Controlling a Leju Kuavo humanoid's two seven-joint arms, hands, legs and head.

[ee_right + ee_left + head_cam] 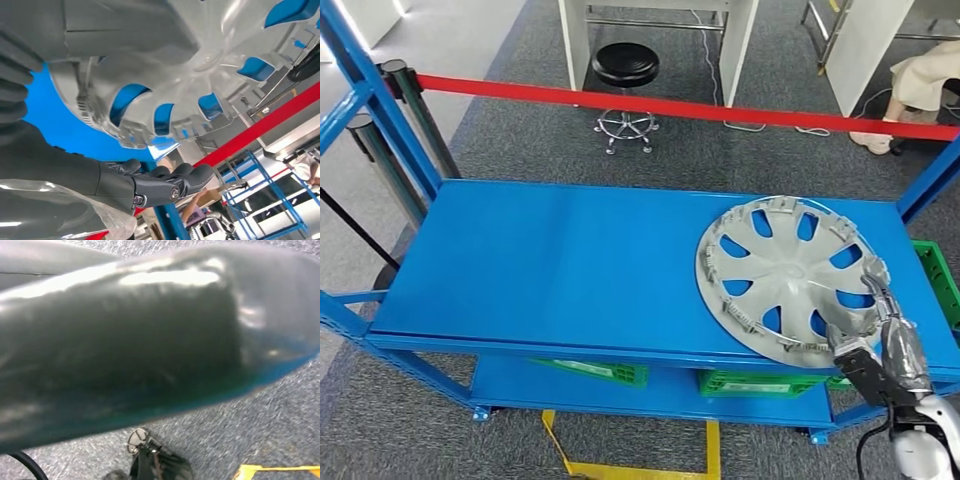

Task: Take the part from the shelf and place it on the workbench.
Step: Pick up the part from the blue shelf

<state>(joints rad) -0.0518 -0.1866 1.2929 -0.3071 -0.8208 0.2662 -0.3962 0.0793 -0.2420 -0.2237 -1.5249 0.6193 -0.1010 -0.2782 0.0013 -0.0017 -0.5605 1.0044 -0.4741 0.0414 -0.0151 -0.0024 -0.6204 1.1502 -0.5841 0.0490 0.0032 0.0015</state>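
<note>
A silver wheel cover [784, 275] with several spoke openings lies flat at the right end of the blue shelf's top board [546, 260]. My right hand [875, 320] comes in from the lower right at the cover's near right rim. Its fingers [880, 288] stretch along the rim and the thumb rests on the cover's face. In the right wrist view the cover [211, 60] lies between the thick grey thumb [113, 30] and the dark fingers [166, 182], which stay stretched out with a strip of blue board between them and the rim.
Green bins [599, 372] sit on the lower shelf, another [939, 275] past the right end. Blue uprights [388, 120] frame the rack. Beyond it run a red barrier tape [682, 105], a black stool [625, 65] and a seated person [924, 80]. Yellow lines [712, 450] mark the floor.
</note>
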